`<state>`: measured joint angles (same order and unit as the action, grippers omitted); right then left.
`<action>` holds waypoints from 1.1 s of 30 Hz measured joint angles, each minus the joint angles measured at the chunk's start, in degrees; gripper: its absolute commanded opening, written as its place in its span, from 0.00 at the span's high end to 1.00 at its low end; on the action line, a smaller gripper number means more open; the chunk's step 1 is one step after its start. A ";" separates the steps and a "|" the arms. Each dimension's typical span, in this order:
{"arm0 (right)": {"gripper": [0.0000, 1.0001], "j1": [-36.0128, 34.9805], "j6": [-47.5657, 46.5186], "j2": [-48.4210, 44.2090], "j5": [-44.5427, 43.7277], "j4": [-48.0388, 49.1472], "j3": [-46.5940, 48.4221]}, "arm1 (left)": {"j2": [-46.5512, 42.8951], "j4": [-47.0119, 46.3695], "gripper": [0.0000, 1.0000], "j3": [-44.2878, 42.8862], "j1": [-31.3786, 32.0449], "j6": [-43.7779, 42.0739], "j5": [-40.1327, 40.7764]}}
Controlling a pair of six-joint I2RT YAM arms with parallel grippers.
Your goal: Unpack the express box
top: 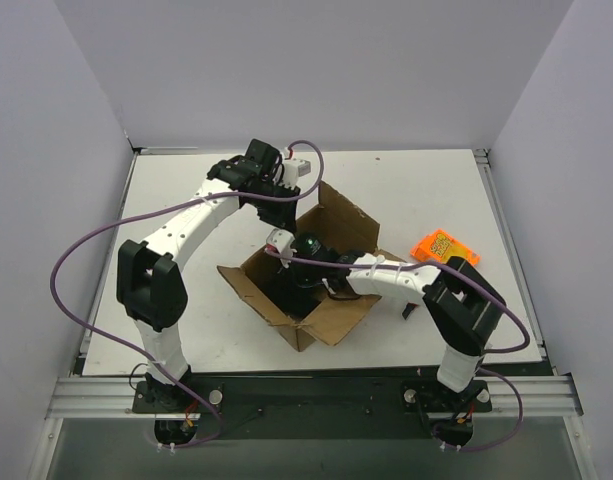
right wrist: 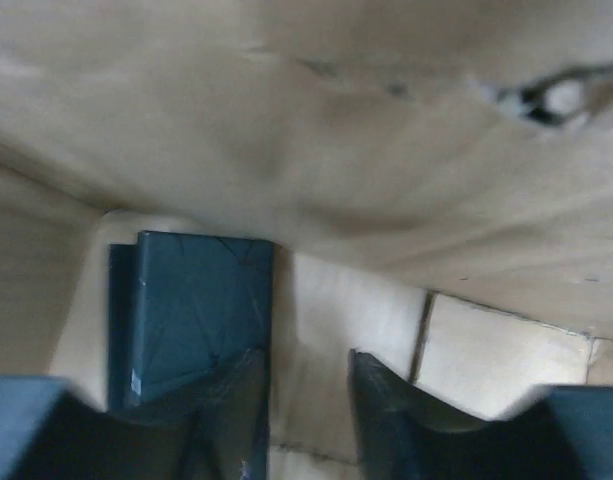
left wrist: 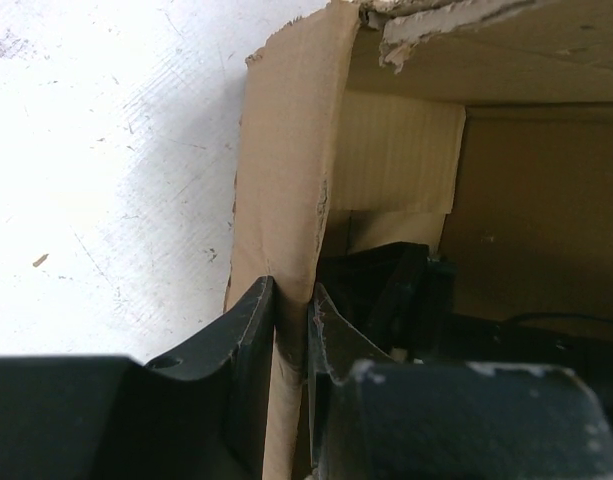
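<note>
White table (top: 416, 190) spreads wide around the express box (top: 341, 215). Left gripper (left wrist: 291, 300) pinches its far wall edge; right gripper (right wrist: 308, 365), inside, stands half-open beside a dark flat item (right wrist: 191, 300)

express box (top: 331, 318) mouth: filled by right arm (top: 386, 278) | dark packet (right wrist: 191, 300) beside fingers (right wrist: 386, 410)

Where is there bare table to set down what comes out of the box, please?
Widest: the far right of the table, beyond the express box and orange packet. Also the near-left patch between the left arm and the box. The middle is crowded, and the right arm hems the near right.
</note>
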<state>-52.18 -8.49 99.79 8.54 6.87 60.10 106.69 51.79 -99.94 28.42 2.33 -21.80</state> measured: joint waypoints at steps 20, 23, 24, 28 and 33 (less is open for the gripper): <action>0.69 8.41 -5.68 -12.85 3.98 -11.65 0.33 | -2.78 -2.69 1.00 2.67 -0.37 0.48 0.81; 0.46 8.59 -6.03 -14.73 5.77 -11.34 -0.02 | -3.89 -2.71 1.00 3.39 -0.39 1.33 1.40; 0.41 8.13 -6.01 -14.73 6.21 -10.97 -0.59 | -4.35 -2.89 1.00 3.82 -0.39 1.75 1.60; 0.35 5.16 -6.64 -14.56 6.86 -9.33 -4.37 | -8.74 -7.02 1.00 9.25 -0.44 4.94 1.81; 0.34 2.93 -6.58 -13.05 8.41 -5.16 -5.31 | -17.66 -11.08 1.00 16.81 -0.22 8.63 3.13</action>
<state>-49.25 -15.07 86.74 16.95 1.72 54.78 89.03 40.71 -83.13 28.21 10.96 -18.68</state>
